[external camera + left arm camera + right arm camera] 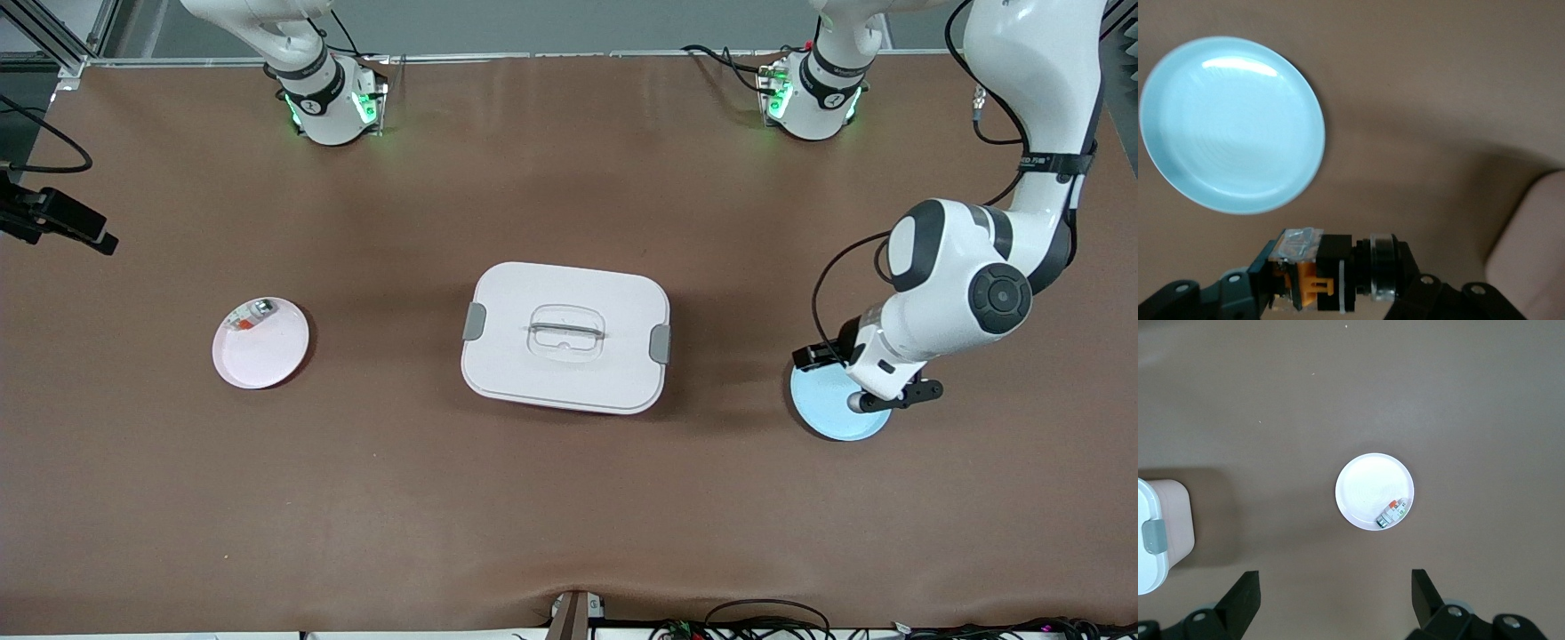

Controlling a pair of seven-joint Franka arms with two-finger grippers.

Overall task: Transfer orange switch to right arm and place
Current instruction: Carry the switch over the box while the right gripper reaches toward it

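The orange switch [1317,275], a small black cylinder with an orange-striped body, lies sideways between the fingers of my left gripper [1331,275], which is shut on it. That gripper [825,357] hangs well above the table near the light blue plate [831,411], at the left arm's end; the hand hides the switch in the front view. The blue plate [1231,127] holds nothing. My right gripper [1335,587] is open and holds nothing, high over the table close to the pink plate [1365,487]. The front view shows the right arm's base.
A white lidded box [565,336] with grey latches stands mid-table. The pink plate [267,369] lies toward the right arm's end and carries a small silvery-white part with a red patch [252,315]. Cables run along the table's edge nearest the front camera.
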